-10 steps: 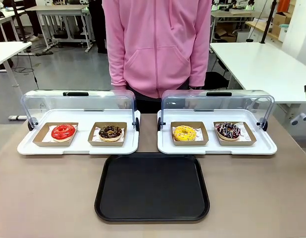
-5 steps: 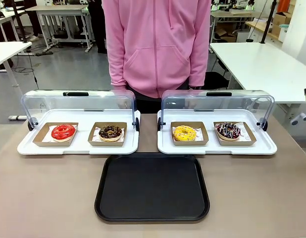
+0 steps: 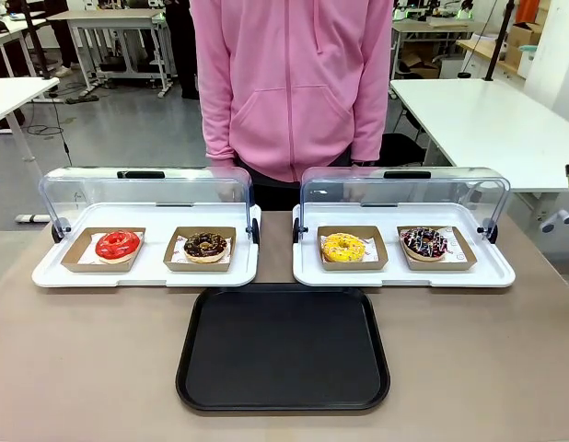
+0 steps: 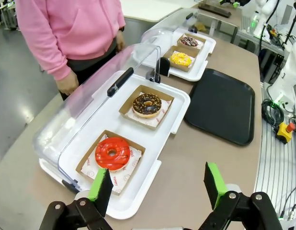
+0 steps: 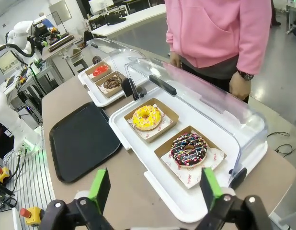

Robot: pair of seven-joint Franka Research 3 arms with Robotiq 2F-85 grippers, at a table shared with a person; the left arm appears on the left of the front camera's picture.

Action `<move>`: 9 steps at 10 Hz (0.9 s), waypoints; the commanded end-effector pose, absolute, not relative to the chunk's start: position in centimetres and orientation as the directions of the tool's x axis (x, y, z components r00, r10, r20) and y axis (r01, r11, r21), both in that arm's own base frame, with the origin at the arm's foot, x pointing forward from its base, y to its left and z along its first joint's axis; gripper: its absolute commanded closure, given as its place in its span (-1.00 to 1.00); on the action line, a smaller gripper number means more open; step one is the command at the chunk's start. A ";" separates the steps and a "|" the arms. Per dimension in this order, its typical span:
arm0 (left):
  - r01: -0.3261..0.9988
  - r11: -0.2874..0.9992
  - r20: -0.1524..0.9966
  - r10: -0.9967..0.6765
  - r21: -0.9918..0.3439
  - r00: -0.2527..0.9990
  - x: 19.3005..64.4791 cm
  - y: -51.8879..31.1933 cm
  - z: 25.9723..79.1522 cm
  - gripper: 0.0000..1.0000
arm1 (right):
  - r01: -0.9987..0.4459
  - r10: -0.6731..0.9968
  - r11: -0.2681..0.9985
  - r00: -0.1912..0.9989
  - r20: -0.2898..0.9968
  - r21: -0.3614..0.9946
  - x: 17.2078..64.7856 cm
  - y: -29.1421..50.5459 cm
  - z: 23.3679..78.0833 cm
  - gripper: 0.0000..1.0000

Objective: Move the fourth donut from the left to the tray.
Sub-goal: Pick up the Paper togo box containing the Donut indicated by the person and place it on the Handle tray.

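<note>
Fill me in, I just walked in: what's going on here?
Nothing is being handled yet. The left gripper and the right gripper both hang open. The chocolate donut with pink and white sprinkles sits in its cardboard holder on the right white display tray, lid open. The black tray lies nearer the robot, and a person in a pink hoodie stands at the far side.

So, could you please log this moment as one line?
left gripper open | right gripper open | fourth donut in holder, not on tray
</note>
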State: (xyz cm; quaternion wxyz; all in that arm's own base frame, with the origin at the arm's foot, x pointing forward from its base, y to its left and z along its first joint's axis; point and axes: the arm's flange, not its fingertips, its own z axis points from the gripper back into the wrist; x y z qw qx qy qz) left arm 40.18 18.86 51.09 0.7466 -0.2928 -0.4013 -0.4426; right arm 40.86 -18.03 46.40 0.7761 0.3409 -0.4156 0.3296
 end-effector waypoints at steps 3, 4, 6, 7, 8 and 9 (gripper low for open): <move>0.897 0.433 0.865 -0.414 -0.087 0.283 40.3 18.9 51.2 -1.00 | -0.803 0.210 0.543 0.413 0.886 0.245 41.0 -17.9 46.5 -1.00; 0.897 0.433 0.865 -0.414 -0.087 0.283 40.3 18.9 51.2 -1.00 | -0.803 0.210 0.543 0.413 0.886 0.245 41.0 -17.9 46.5 -1.00; 0.897 0.433 0.865 -0.414 -0.087 0.283 40.3 18.9 51.2 -1.00 | -0.803 0.210 0.543 0.413 0.886 0.245 41.0 -17.9 46.5 -1.00; 0.897 0.433 0.865 -0.414 -0.087 0.283 40.3 18.9 51.2 -1.00 | -0.803 0.210 0.543 0.413 0.886 0.245 41.0 -17.9 46.5 -1.00; 0.897 0.433 0.865 -0.414 -0.087 0.283 40.3 18.9 51.2 -1.00 | -0.803 0.210 0.543 0.413 0.886 0.245 41.0 -17.9 46.5 -1.00; 0.897 0.433 0.865 -0.414 -0.087 0.283 40.3 18.9 51.2 -1.00 | -0.803 0.210 0.543 0.413 0.886 0.245 41.0 -17.9 46.5 -1.00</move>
